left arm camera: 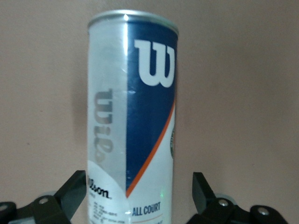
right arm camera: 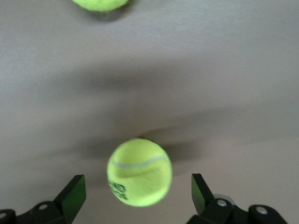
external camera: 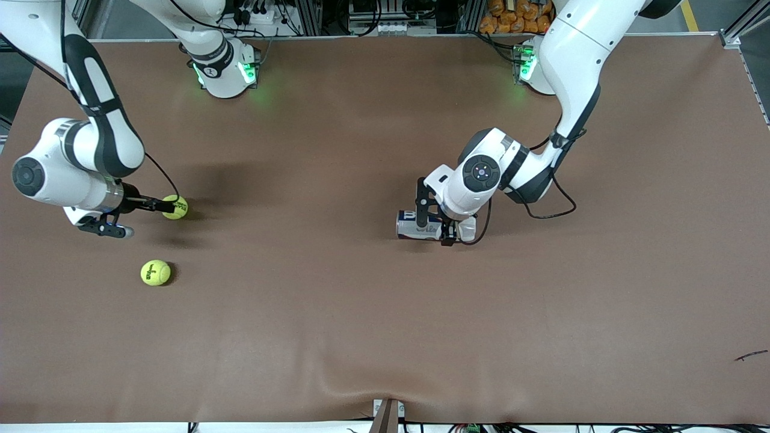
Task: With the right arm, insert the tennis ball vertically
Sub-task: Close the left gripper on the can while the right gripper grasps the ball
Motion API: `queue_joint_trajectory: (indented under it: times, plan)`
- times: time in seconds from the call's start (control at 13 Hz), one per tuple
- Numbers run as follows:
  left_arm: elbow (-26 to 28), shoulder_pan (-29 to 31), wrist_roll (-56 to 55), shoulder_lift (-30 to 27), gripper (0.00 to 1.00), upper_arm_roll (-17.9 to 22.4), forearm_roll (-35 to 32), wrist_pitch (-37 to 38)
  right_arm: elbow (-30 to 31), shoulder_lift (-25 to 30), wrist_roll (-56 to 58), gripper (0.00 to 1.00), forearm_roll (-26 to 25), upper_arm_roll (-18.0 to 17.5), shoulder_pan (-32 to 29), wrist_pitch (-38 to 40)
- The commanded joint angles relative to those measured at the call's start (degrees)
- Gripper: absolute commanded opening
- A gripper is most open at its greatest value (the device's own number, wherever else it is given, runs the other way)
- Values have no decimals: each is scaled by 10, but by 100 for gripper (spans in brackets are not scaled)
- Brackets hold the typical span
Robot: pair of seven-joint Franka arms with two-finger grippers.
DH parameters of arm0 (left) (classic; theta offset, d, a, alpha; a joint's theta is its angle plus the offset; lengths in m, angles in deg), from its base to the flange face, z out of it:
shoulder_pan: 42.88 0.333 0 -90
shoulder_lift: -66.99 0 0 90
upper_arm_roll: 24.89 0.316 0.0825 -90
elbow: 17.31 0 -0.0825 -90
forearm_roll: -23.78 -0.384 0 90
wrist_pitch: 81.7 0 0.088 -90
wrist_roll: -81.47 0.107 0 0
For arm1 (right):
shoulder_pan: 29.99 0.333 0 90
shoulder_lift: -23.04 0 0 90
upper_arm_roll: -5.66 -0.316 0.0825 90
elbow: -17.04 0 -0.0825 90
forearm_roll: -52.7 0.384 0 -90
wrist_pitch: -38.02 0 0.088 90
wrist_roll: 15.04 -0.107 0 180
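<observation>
A yellow tennis ball [external camera: 175, 207] lies on the brown table near the right arm's end. My right gripper [external camera: 160, 205] is at this ball and open. In the right wrist view the ball [right arm camera: 139, 171] sits between the two fingers [right arm camera: 74, 193], with a gap on each side. A second tennis ball [external camera: 156, 272] lies nearer the front camera and shows at the edge of the right wrist view [right arm camera: 99, 3]. A white and blue Wilson ball can [external camera: 410, 226] lies on its side mid-table. My left gripper [external camera: 434, 219] straddles the can [left arm camera: 133, 112], fingers [left arm camera: 201, 189] open.
The arm bases [external camera: 225, 72] stand along the table's edge farthest from the front camera. A small dark scrap [external camera: 751, 355] lies far out on the left arm's side, close to the front edge. A fold in the table cover [external camera: 361, 385] runs along the front edge.
</observation>
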Motion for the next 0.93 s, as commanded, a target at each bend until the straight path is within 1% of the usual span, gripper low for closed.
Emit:
queue_joint_trajectory:
  times: [0.0,0.08,0.15,0.39,0.69,0.77,0.85]
  plan:
    - [14,-5,0,-6,100,4,-18,-22,43,0,-26,100,8,0,21,-66]
    - [16,-8,0,-2,100,5,-22,-30,52,-8,-26,100,8,0,20,-90]
    - [16,-7,-1,6,100,5,-40,-40,52,-18,-25,100,7,1,15,-94]
    - [16,-7,-1,14,100,6,-43,-54,54,-18,-23,100,7,1,15,-88]
    - [16,-8,-1,19,100,7,-49,-64,72,-18,-25,100,7,1,15,-81]
    - [15,-8,-2,19,94,7,-56,-65,71,-18,-26,100,7,0,15,-74]
    - [14,-8,-2,19,91,7,-58,-65,71,-18,-27,100,7,0,15,-72]
